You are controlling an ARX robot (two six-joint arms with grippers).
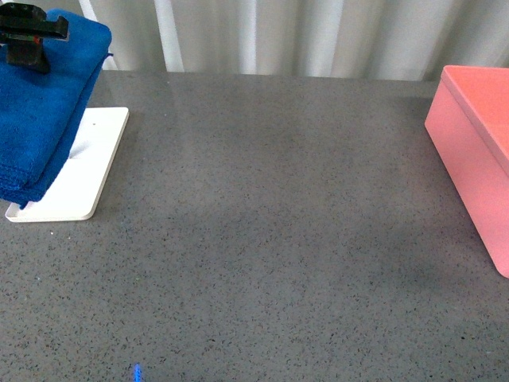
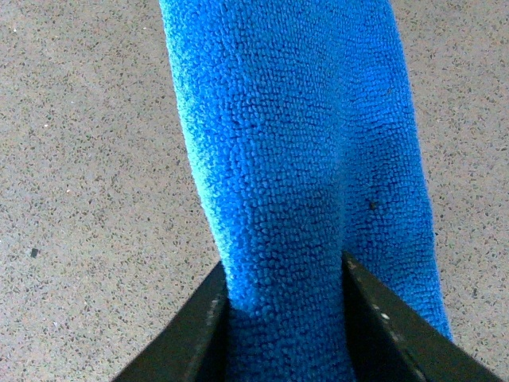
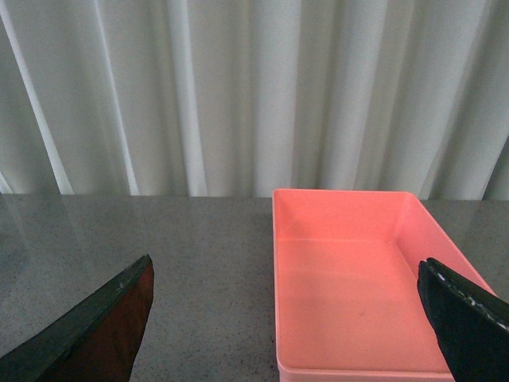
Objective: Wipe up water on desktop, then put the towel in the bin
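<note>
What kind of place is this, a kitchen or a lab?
Likely a lab test bench: a speckled grey desktop, a white curtain behind it, and a towel, tray and bin set out.

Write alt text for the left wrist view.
A blue plush towel is clamped between the two black fingers of the left gripper and stretches away from the camera. The speckled grey desktop shows on both sides of it.
</note>
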